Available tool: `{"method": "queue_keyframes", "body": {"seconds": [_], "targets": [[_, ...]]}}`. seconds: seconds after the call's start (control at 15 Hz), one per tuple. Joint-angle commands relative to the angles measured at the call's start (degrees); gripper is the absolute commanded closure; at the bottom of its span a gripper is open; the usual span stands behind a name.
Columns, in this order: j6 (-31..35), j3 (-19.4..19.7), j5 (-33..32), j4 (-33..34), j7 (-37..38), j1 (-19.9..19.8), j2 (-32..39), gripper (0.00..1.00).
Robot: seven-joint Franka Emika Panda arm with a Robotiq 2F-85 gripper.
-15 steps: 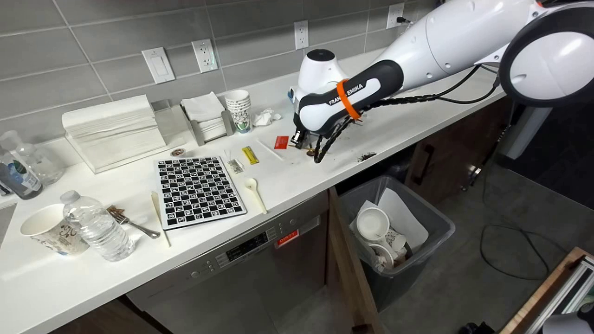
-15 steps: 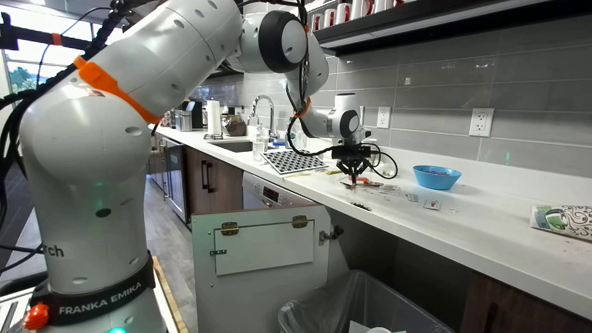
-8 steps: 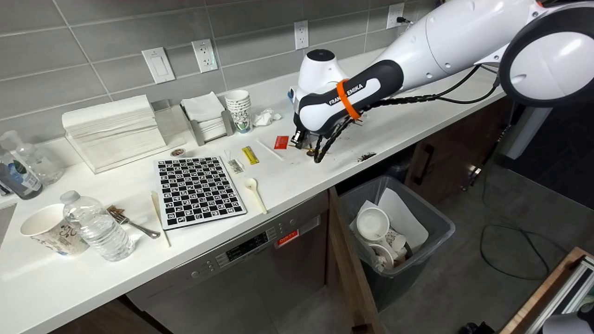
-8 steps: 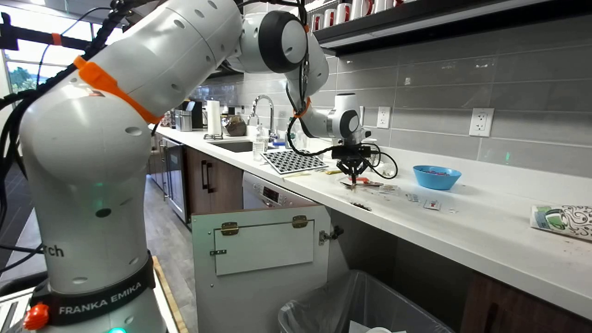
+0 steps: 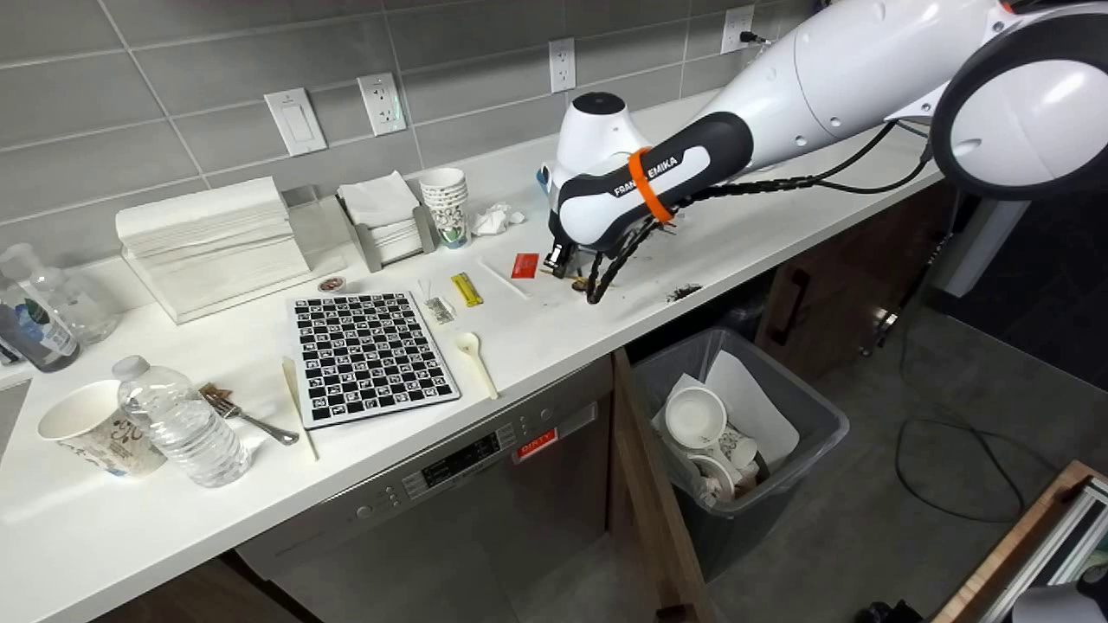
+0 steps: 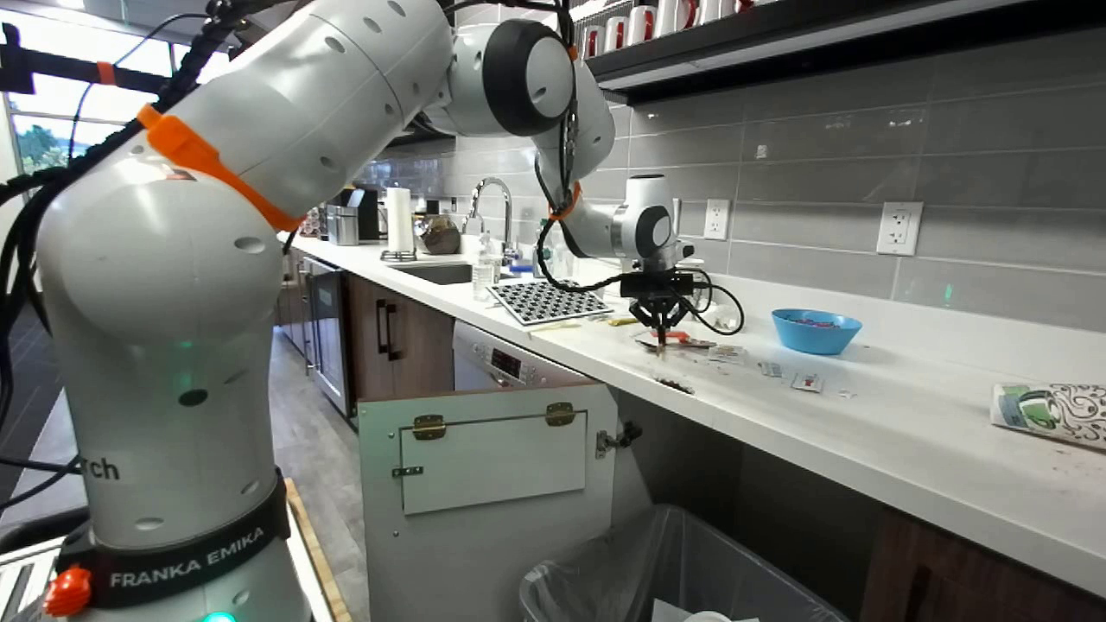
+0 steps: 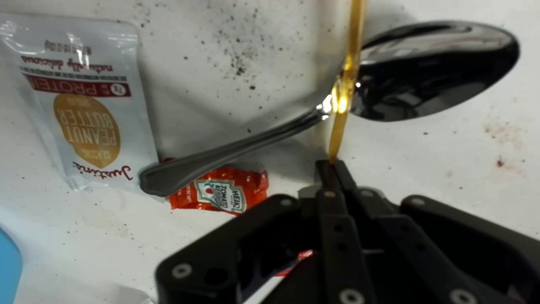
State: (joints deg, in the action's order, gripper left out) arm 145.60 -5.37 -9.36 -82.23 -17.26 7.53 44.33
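Observation:
In the wrist view my gripper (image 7: 333, 164) has its fingertips pressed together on the near end of a thin amber stick (image 7: 340, 122). The stick crosses over the neck of a shiny metal spoon (image 7: 426, 76), whose handle runs down to the left. Whether stick and spoon touch, I cannot tell. A red ketchup packet (image 7: 223, 192) lies partly under the handle, beside a Justin's peanut butter pouch (image 7: 88, 105). The gripper hangs low over the counter in both exterior views, its tips close to the surface in an exterior view (image 6: 661, 333).
A blue bowl (image 6: 816, 335) stands near the wall. Dark crumbs (image 6: 674, 385) lie by the counter edge above a lined trash bin (image 5: 783, 472). A checkered board (image 5: 372, 355), yellow packet (image 5: 467, 290), white spoon (image 5: 476, 362) and stacked cups (image 5: 447, 208) occupy the counter.
The arm has shifted only very slightly, with the gripper kept low and shut. The things on the counter lie where they were.

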Motion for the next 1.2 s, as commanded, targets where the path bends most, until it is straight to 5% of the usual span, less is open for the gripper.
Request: {"method": "queue_keyframes", "body": {"seconds": [0.0,0.93,1.0,1.13], "targets": [[-2.43,0.24,-1.09,-1.40,-0.04,0.14,-1.32,1.00],[-3.73,0.07,-1.53,-2.95,-0.62,-0.17,-2.66,1.00],[-3.70,0.12,-1.54,-2.95,-0.53,-0.14,-2.61,0.79],[-3.60,0.13,-1.53,-3.12,-0.45,-0.16,-2.78,0.65]]}}
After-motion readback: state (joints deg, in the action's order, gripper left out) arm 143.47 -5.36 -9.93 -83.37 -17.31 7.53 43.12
